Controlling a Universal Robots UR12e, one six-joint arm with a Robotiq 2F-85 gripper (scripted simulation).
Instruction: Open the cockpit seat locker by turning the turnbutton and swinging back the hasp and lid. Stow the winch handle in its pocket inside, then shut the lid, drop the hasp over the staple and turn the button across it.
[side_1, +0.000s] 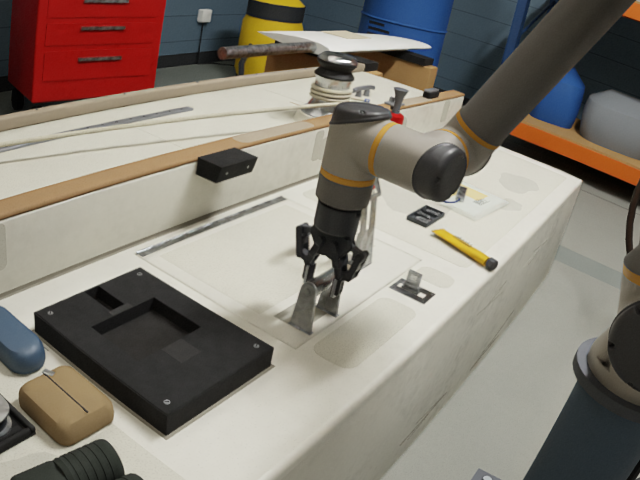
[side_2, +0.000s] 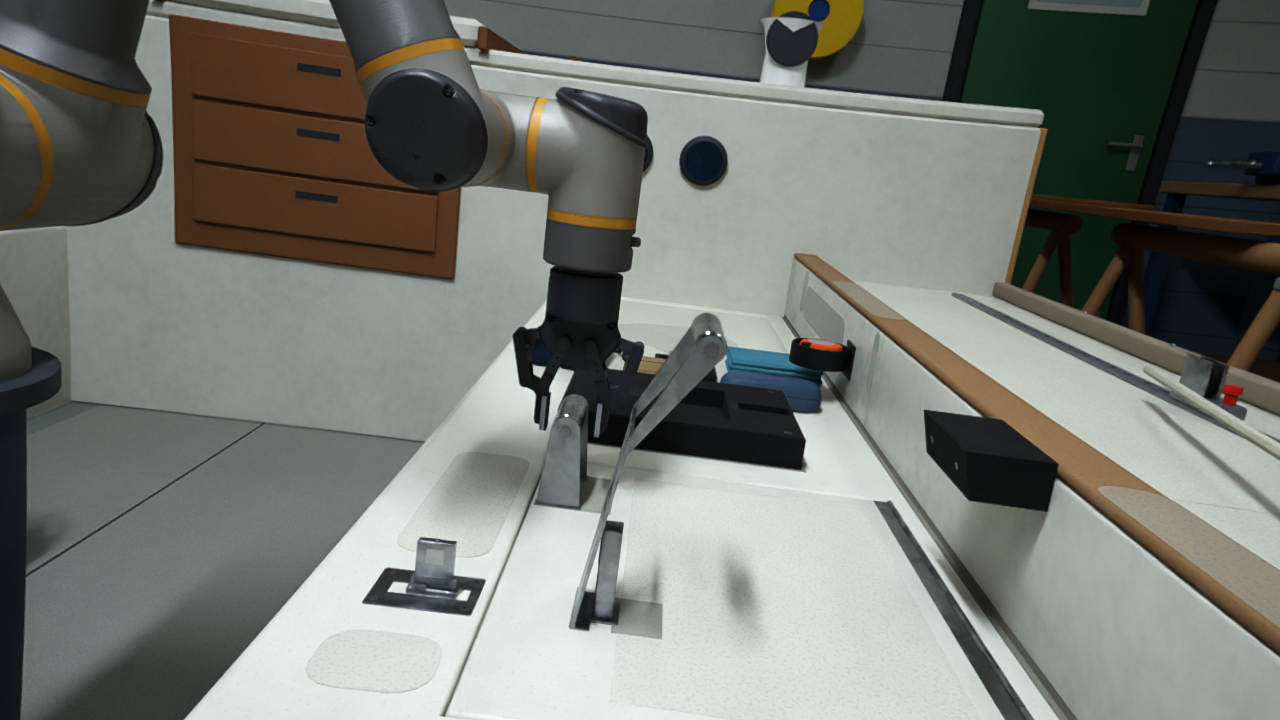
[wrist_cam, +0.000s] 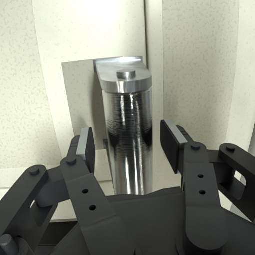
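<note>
On the seat top the flat white locker lid (side_1: 243, 253) lies closed, with a steel bar handle (wrist_cam: 128, 130) raised on two brackets (side_1: 306, 305) at its front edge. My gripper (side_2: 573, 405) hangs straight down over that handle, open and holding nothing, its pads on either side of the bar. The hasp (side_2: 653, 403) stands swung up at a slant from its hinge on the lid. The staple with its turnbutton (side_2: 432, 569) sits on a dark plate on the deck just outboard of the lid edge. The winch handle (side_1: 397, 103) is out of sight.
The seat's outer edge (side_1: 465, 330) drops to the floor just past the staple. A black foam tray (side_1: 150, 343) lies beside the lid. A yellow pencil-like tool (side_1: 465, 249), a small black clip (side_1: 425, 215) and a card lie further along; a black box (side_1: 226, 164) juts from the coaming.
</note>
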